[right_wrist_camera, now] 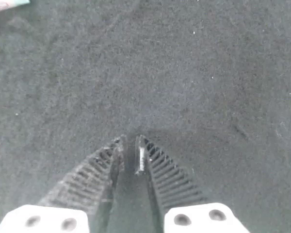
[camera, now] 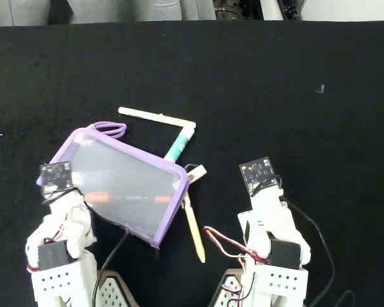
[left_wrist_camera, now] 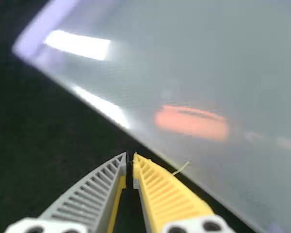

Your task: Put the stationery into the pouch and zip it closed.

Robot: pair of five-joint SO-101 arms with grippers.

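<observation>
A translucent pouch with purple trim lies flat at the near left, with an orange item showing through it. Beyond its far corner a white pen and a teal-and-white pen meet in an angle. A yellow pencil lies along the pouch's right end, beside a small white piece. My left gripper is shut, its tips at the pouch edge near the orange item. My right gripper is shut over bare black cloth.
The left arm stands at the pouch's near-left corner and the right arm to the right of the pencil. A purple loop sticks out from the pouch's far corner. Black cloth covers the table.
</observation>
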